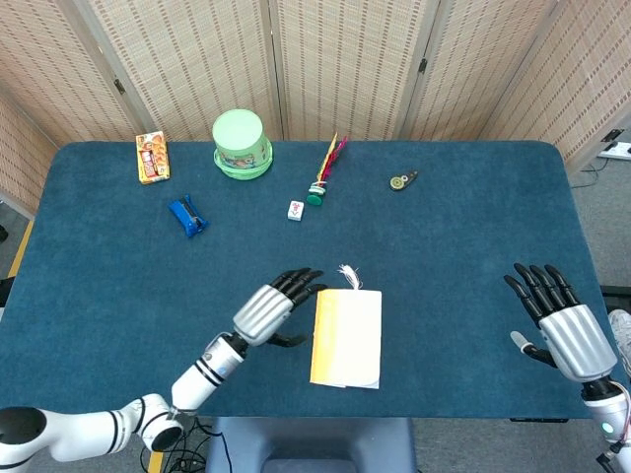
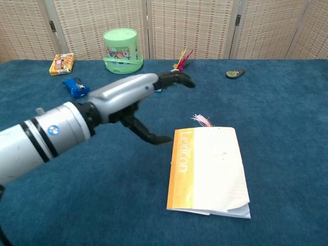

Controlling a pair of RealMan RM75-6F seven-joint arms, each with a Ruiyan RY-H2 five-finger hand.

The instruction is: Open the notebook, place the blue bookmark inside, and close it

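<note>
The notebook [image 1: 346, 338] lies closed on the blue table, orange spine to the left and pale cover up; the chest view shows it [image 2: 209, 170] flat with a bent lower right corner. A pink-white tassel [image 1: 348, 275] [image 2: 202, 120] sticks out from its top edge. Whatever the tassel hangs from is hidden between the pages. My left hand [image 1: 268, 310] [image 2: 128, 95] hovers just left of the notebook, fingers spread, holding nothing and not touching it. My right hand [image 1: 557, 325] is open near the table's right front edge, seen in the head view only.
Along the back stand a green tub [image 1: 242, 144], an orange box [image 1: 152, 158], a small blue object [image 1: 186, 217], a white tile [image 1: 295, 210], a feathered toy [image 1: 323, 175] and a small round tag [image 1: 400, 181]. A folding screen stands behind the table.
</note>
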